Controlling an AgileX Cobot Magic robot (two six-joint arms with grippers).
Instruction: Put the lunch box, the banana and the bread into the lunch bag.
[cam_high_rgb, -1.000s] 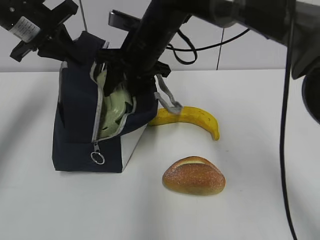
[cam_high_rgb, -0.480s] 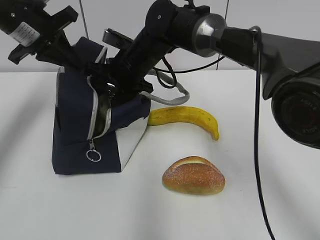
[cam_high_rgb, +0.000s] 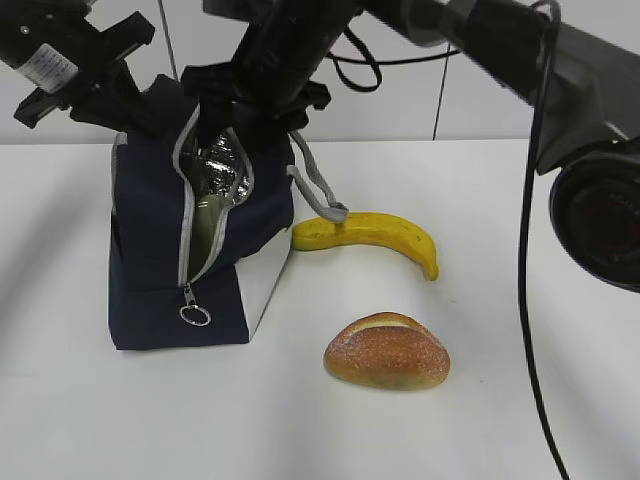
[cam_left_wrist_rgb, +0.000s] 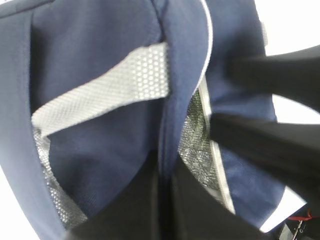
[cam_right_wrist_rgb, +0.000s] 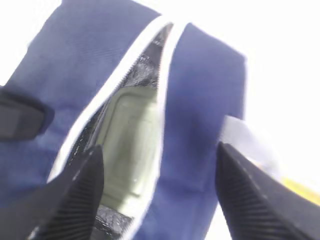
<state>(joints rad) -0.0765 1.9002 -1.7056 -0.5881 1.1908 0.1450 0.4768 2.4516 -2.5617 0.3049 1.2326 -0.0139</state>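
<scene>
Bright even light, wrist views blurred, perhaps overexposed

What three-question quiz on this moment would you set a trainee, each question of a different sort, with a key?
1. True or false: the lunch box is inside the lunch bag.
2. Which task items lie on the table? A) banana only B) bread only C) banana and bread
3. Fill in: the right gripper is ___ above the bag's opening.

Key:
1. True; its green lid shows through the unzipped opening.
2. C; the banana and the bread lie outside the bag.
3. Open, and holding nothing.
</scene>
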